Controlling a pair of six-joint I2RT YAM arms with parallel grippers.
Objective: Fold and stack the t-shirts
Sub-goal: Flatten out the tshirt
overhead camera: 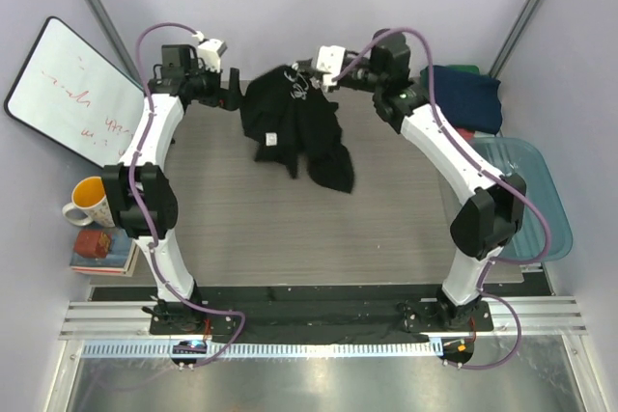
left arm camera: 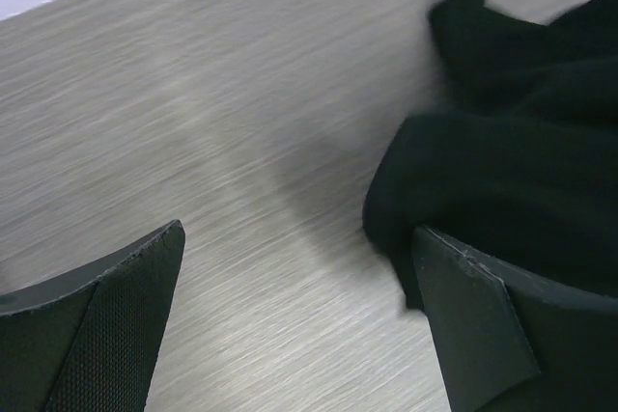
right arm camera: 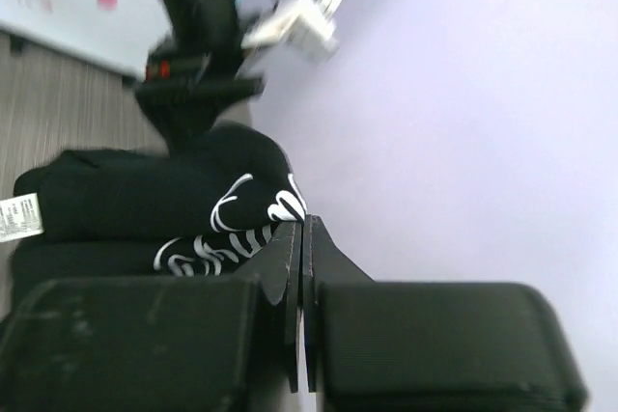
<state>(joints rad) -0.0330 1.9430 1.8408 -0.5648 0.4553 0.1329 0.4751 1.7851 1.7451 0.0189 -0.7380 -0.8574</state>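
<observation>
The black t-shirt [overhead camera: 294, 127] hangs in the air over the far middle of the table, its top edge raised in my right gripper. My right gripper [overhead camera: 315, 79] is shut on that edge. In the right wrist view the jaws [right arm camera: 302, 227] are pressed together beside the shirt's white lettering [right arm camera: 208, 233]. My left gripper [overhead camera: 232, 92] is open just left of the shirt. In the left wrist view its gripper [left arm camera: 299, 272] spans bare table, with the black cloth [left arm camera: 521, 161] touching the right finger [left arm camera: 483, 325]. A navy t-shirt [overhead camera: 468, 96] lies at the far right, with a green one [overhead camera: 462, 69] behind it.
A translucent blue tub [overhead camera: 541, 205] stands at the right edge. A whiteboard [overhead camera: 72, 89] leans at the far left. A yellow-and-white mug [overhead camera: 87, 202] and a small stack of books [overhead camera: 101, 250] sit off the table's left side. The left arm [right arm camera: 193, 45] shows in the right wrist view.
</observation>
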